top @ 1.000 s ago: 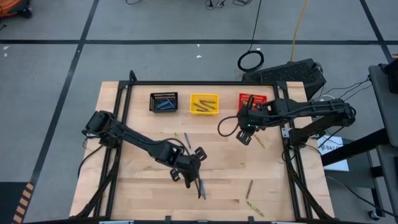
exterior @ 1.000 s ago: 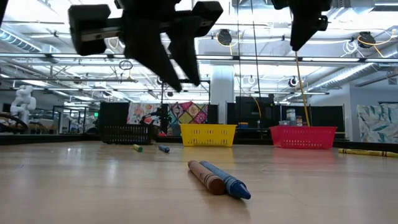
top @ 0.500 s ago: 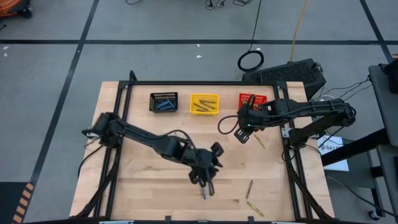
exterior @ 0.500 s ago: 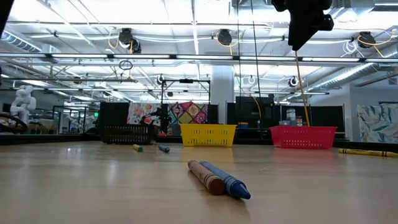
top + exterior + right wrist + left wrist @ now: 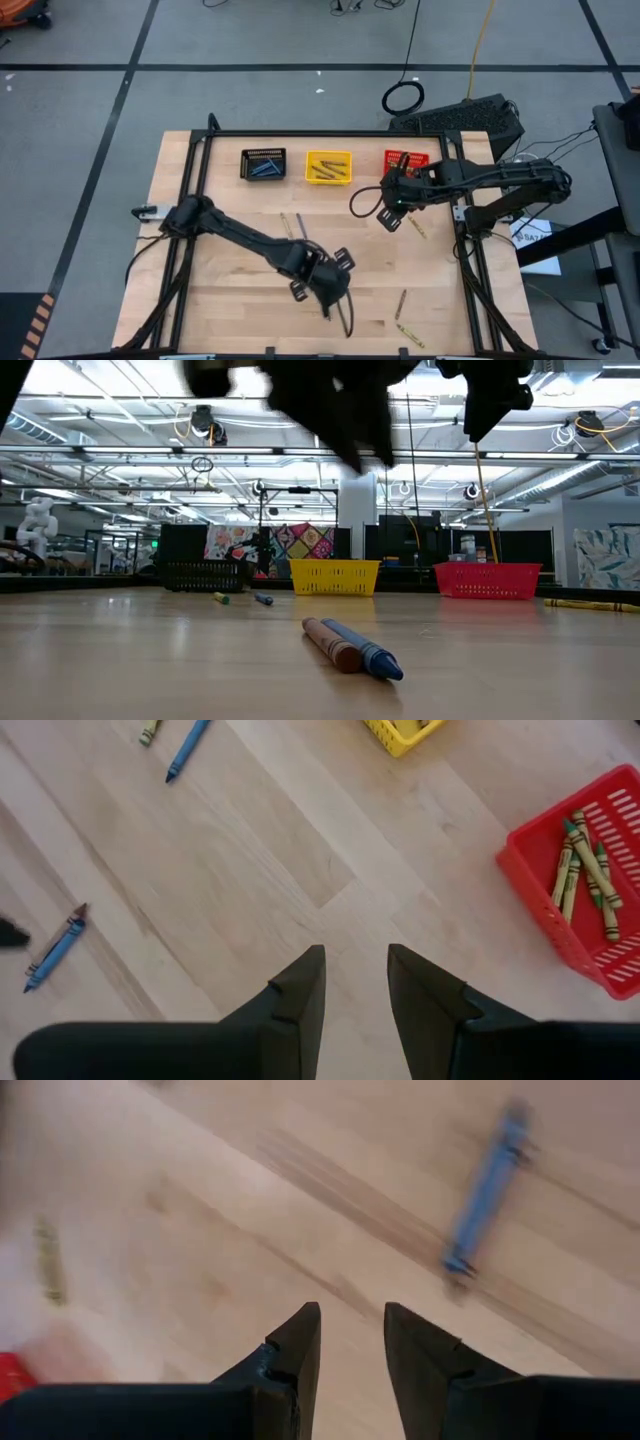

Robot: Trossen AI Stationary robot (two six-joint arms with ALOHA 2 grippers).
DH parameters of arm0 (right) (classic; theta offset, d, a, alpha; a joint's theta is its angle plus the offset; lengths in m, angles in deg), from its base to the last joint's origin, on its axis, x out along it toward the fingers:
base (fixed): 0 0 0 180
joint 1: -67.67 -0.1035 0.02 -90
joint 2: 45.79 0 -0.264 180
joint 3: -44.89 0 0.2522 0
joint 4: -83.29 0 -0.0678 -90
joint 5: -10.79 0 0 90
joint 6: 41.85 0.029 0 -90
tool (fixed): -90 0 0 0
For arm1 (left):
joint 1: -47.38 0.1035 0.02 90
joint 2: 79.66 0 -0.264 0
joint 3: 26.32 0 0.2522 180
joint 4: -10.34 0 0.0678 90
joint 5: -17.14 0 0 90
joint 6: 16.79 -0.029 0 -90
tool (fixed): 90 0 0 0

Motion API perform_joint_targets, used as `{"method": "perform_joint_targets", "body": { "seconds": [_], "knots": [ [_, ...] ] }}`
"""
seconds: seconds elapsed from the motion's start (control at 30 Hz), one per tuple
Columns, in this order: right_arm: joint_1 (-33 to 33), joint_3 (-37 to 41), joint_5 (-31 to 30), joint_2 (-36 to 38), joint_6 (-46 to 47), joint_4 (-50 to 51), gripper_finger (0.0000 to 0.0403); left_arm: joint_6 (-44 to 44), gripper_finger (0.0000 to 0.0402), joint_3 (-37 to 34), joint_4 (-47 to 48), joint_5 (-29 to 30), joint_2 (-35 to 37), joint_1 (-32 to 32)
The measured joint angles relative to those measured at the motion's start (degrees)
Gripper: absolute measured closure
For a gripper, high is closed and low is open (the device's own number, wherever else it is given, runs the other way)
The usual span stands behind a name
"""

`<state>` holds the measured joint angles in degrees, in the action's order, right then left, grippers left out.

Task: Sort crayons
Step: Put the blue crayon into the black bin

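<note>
High view: three small slotted plastic bins stand in a row along the far edge of the pale wooden table [image 5: 230, 200], and the middle one, the yellow bin [image 5: 328, 166], serves as landmark. To its left is the black bin [image 5: 264, 164] with blue crayons inside; to its right is the red bin [image 5: 404, 160], which the right wrist view shows holding olive crayons [image 5: 585, 880].

The left gripper [image 5: 345, 322] hangs well toward the near edge from the yellow bin, above a blue crayon [image 5: 362, 648] and a brown crayon [image 5: 331, 643] lying side by side and touching. Its two dark fingers [image 5: 292, 1355] stand a little apart with bare wood between them, gripping nothing.

The right gripper [image 5: 388, 222] hovers nearer than the yellow bin and to its right, just in front of the red bin. Its fingers [image 5: 300, 990] are likewise parted and empty.

Loose crayons lie scattered: a blue one [image 5: 301, 228] and an olive one [image 5: 284, 222] just in front of the yellow bin, a yellow-olive one by the right gripper, and two more sticks [image 5: 401, 300] farther off toward the near right corner.
</note>
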<state>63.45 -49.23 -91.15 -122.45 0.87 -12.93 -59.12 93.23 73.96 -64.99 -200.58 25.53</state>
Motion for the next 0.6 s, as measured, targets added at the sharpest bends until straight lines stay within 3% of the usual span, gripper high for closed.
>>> {"method": "perform_joint_targets", "body": {
  "seconds": [0.2,0.47,0.6],
  "knots": [
    [-0.01,0.00,-0.02,0.02,-1.43,0.05,0.0305,-0.07,0.0297,-1.57,3.57,1.44,-3.74,-2.08],
    [-0.02,0.00,-0.26,0.02,-3.09,-0.14,0.0305,-0.32,0.0297,-1.54,1.87,1.54,-6.46,-2.57],
    [-0.01,0.00,-0.35,0.02,-3.11,-0.17,0.0305,-0.46,0.0297,-1.43,-1.55,-1.10,-6.47,-2.41]
  ]
}}
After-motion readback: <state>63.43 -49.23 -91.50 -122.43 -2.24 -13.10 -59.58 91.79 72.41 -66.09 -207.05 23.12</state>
